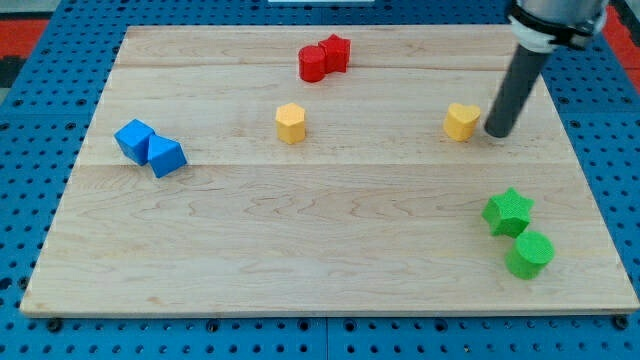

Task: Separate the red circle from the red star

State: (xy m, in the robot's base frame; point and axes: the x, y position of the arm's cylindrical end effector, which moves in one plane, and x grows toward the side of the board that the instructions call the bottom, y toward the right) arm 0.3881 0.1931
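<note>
The red circle [313,63] and the red star [336,51] sit touching each other near the view's top, centre of the wooden board [300,250]; the circle lies to the lower left of the star. My tip [495,132] rests on the board at the view's right, just right of a yellow block [461,121] and far to the right of the red pair.
A yellow hexagon block [291,123] sits below the red pair. Two blue blocks [134,138] [166,156] touch at the view's left. A green star [508,210] and a green round block [529,253] sit at the lower right.
</note>
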